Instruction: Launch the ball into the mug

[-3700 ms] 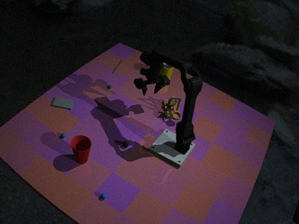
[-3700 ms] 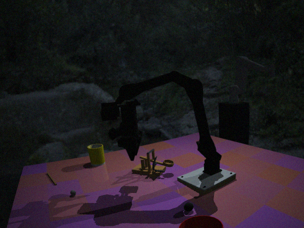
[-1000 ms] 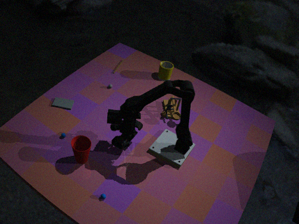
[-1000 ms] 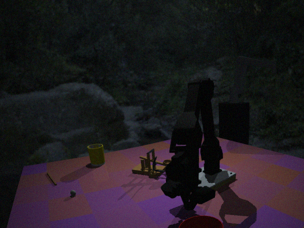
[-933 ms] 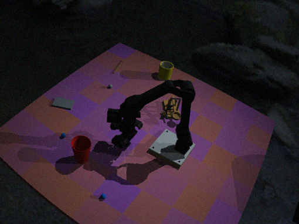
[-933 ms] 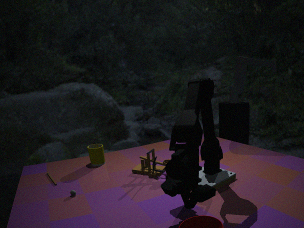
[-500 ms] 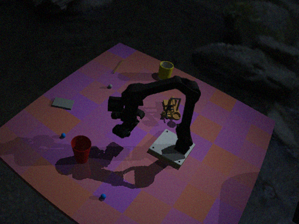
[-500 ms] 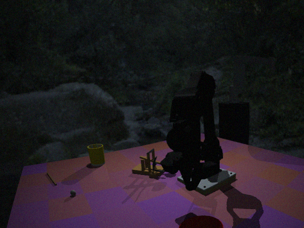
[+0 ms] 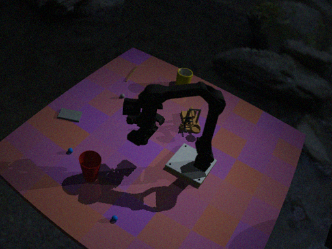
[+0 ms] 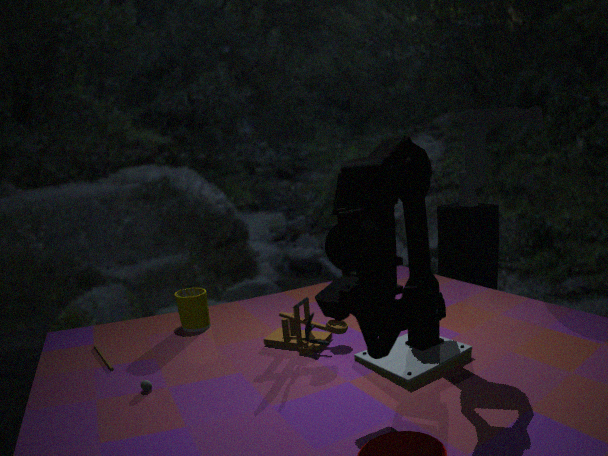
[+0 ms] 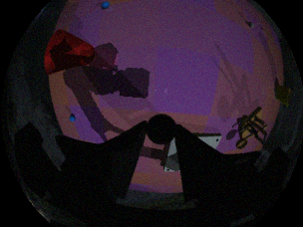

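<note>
My gripper (image 9: 139,139) (image 10: 379,353) is shut on the dark ball (image 11: 160,128), which shows between the fingertips in the wrist view; the top and exterior views do not show it clearly. The gripper points down and hangs above the mat, between the catapult and the red cup. The wooden catapult (image 9: 196,128) (image 10: 280,341) (image 11: 251,124) stands beside the arm's base, its round spoon on the side near that base and empty. The yellow mug (image 9: 183,78) (image 10: 193,311) (image 11: 282,95) stands upright beyond the catapult, towards the mat's far edge.
A red cup (image 9: 90,164) (image 10: 402,446) (image 11: 64,52) stands near the front. Blue balls (image 9: 70,151) (image 9: 114,219) lie on either side of it. A grey ball (image 9: 121,95) (image 10: 146,386), a thin stick (image 9: 130,74) (image 10: 103,358) and a flat grey block (image 9: 70,115) lie to the left.
</note>
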Tool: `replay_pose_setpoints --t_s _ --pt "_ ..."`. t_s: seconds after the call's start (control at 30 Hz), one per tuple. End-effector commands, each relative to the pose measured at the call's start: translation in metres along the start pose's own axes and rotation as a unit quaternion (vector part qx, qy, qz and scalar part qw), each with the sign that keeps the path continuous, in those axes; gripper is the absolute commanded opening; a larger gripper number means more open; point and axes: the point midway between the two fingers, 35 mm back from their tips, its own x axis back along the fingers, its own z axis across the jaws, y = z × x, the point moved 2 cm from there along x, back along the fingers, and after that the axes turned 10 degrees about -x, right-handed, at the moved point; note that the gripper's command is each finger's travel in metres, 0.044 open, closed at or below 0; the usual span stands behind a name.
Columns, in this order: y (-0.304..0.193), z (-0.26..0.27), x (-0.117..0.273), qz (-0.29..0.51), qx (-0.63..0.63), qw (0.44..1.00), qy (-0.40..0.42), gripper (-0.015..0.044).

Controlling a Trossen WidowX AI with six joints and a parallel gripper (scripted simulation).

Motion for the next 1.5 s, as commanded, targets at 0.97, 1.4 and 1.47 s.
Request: replay_pose_setpoints --t_s 0.97,1.4,1.47 --pt "0.05 -0.142 -0.017 0.055 -0.179 0.982 -0.026 0.0" --pt "0.046 -0.197 -0.024 0.083 -0.238 0.967 -0.024 0.0" --pt "0.044 -0.205 -0.024 0.087 -0.246 0.965 -0.022 0.0"
